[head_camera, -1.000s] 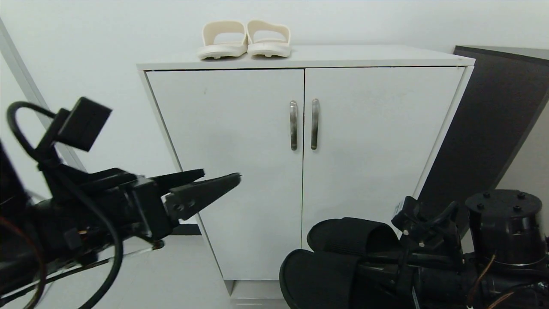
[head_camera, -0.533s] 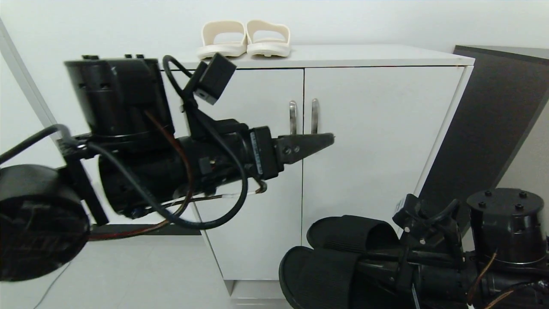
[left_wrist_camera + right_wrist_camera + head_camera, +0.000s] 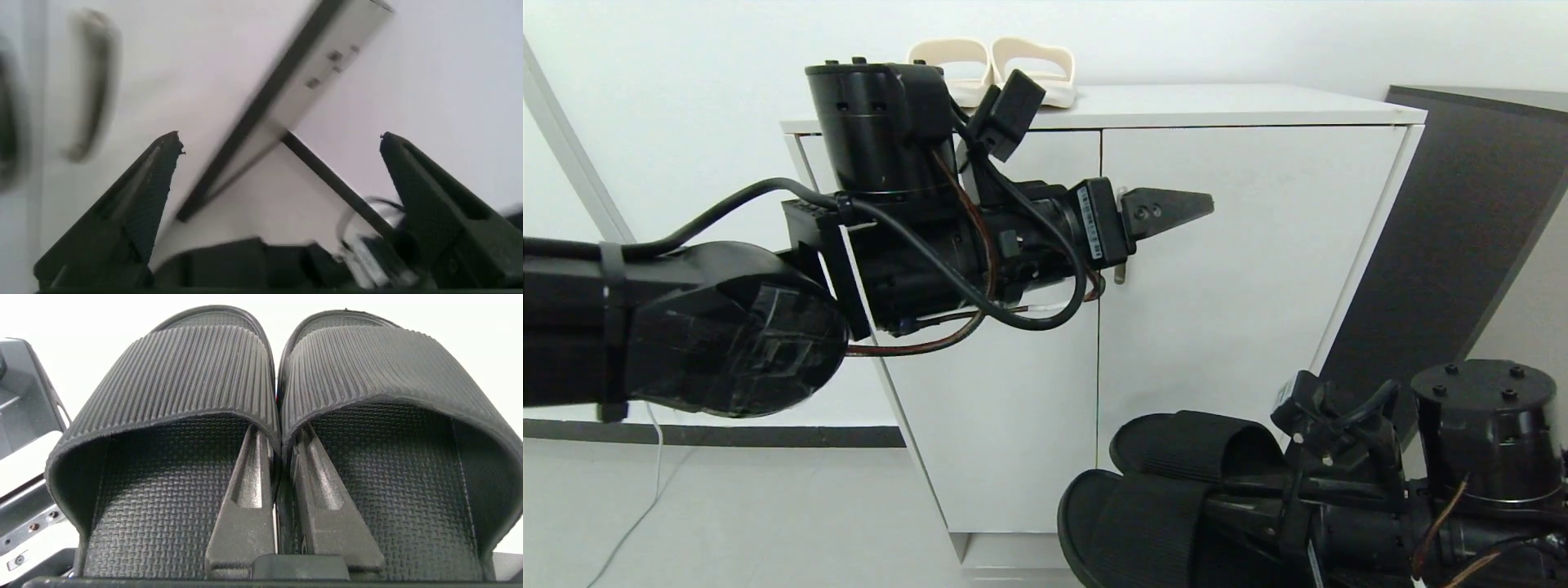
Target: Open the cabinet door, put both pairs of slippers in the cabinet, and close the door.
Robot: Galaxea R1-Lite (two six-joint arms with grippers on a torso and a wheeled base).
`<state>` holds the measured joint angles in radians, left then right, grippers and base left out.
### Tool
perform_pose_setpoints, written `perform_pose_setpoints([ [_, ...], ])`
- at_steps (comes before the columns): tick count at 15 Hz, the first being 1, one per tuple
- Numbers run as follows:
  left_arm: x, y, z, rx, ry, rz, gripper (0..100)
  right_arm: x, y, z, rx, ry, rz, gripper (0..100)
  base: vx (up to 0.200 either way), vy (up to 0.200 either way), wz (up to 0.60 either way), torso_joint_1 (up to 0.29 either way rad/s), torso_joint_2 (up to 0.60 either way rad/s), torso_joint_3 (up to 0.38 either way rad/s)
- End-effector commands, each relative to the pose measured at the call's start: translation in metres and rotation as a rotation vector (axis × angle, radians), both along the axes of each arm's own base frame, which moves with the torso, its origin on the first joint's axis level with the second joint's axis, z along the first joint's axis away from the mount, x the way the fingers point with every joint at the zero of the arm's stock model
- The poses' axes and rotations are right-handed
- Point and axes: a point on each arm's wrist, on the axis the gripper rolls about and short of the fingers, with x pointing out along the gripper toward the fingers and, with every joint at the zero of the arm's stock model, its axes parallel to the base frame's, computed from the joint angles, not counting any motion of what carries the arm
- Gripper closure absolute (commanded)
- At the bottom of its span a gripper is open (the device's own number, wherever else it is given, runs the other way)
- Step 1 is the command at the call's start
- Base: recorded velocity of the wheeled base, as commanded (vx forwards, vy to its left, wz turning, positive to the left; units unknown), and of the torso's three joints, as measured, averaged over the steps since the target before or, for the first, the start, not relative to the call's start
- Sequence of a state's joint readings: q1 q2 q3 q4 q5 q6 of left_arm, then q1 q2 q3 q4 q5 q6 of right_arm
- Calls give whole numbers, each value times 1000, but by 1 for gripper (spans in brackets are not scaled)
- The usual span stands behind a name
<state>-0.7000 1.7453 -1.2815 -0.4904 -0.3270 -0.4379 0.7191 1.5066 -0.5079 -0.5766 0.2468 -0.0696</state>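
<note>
The pair of black ribbed rubber slippers (image 3: 204,416) is being held low in front of the white two-door cabinet (image 3: 1258,104), near the bottom of its right door (image 3: 1241,310). The right gripper (image 3: 280,445) is being kept clenched on this pair. One finger is being run inside each slipper, and the adjoining inner side walls are being pinched between the two.

The pair of cream moulded slippers (image 3: 992,69) is being left on the cabinet top, toward its left end, partly hidden behind the left arm.

Both doors are being kept shut, with the centre seam closed. The left gripper (image 3: 1205,204) is being held at handle height in front of the doors, its tip over the right door just beside the seam. Its jaws are being held released and wide apart, with nothing between them. In the left wrist view the brushed-metal bar handles (image 3: 90,90) are being shown off to one side of the fingers, not between them. Contact with a handle cannot be told.

A dark grey panel (image 3: 1462,245) is being kept just beside the cabinet's right side.

Progress is being judged as early. One pair is already in hand, and the door opening is being prepared. Opening a door, stowing both pairs and closing the door are being counted as outstanding.
</note>
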Motion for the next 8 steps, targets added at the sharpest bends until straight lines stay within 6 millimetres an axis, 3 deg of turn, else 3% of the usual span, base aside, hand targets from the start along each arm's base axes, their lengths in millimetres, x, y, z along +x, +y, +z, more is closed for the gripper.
perform_pose_setpoints([
  [1,7,-4,-6,22,-1,41,0,0,0,0,-1,0,-1,100,0,0,0,0,0,0],
  [5,13,0,-8,41,-14,138,0,0,-1,1,2,-6,-5,100,0,0,0,0,0,0],
  [8,29,-1,-14,47,-7,168,0,0,-1,1,3,-7,-3,100,0,0,0,0,0,0],
])
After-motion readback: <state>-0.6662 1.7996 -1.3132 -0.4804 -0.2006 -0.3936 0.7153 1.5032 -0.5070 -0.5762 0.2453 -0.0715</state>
